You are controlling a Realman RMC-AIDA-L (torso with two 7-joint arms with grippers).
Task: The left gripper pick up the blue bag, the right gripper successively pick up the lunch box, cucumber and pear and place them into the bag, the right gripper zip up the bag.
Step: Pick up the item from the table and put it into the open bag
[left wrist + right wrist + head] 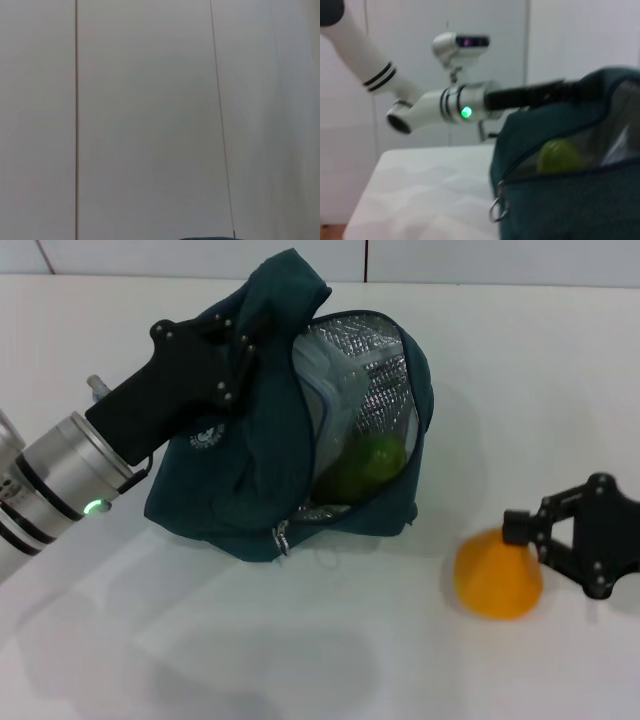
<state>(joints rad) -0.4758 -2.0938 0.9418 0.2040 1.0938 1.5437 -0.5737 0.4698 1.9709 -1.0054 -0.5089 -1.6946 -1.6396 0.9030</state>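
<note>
pear [497, 578] right of blue bag [262, 455] | lunch box [335, 405] inside bag

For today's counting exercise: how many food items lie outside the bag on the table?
1: the pear sits on the table beside the right gripper. The cucumber and lunch box are inside the blue bag.

White table [300, 660] under a pale panelled wall [150, 100] with thin vertical seams.
</note>
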